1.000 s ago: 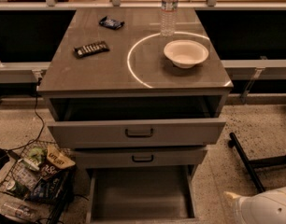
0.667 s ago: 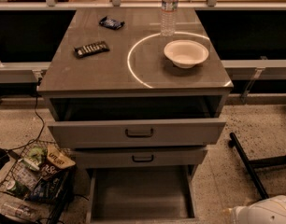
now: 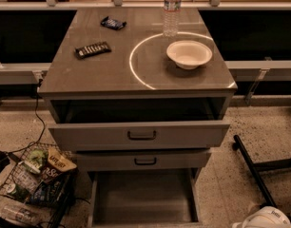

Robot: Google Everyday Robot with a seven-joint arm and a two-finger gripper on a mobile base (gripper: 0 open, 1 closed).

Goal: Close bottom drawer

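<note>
Sinking lower into the bottom right corner, the gripper (image 3: 266, 219) now shows only as a round white bit, less of it than a second ago, and I cannot tell if it is holding tight or let go. Nothing else has moved. The bottom drawer (image 3: 143, 196) is pulled far out toward us, just as it was, so the job is not started yet. I think the arm is getting down low so it can push the drawer back in. The gripper is off to the right of the drawer and not touching it. The drawer is a plain grey box with a flat, bare floor and thin straight walls, and its front is cut off by the bottom edge of the view. Above it sits the middle drawer (image 3: 144, 160), which looks out only a little and has a small dark bar handle. Over that, the top drawer (image 3: 140, 135) is wide and sticks out more, with a bigger dark handle. The cabinet (image 3: 88, 75) top is smooth and a bit shiny, with a thin bright ring (image 3: 132, 70) on it. A round pale bowl (image 3: 189, 54), a clear plastic bottle (image 3: 171, 11), a long dark snack bar (image 3: 92, 49) and a small dark packet (image 3: 112, 23) rest on top. A wire basket (image 3: 36, 179) full of crinkly snack bags sits on the speckled floor (image 3: 221, 184) to the left.
</note>
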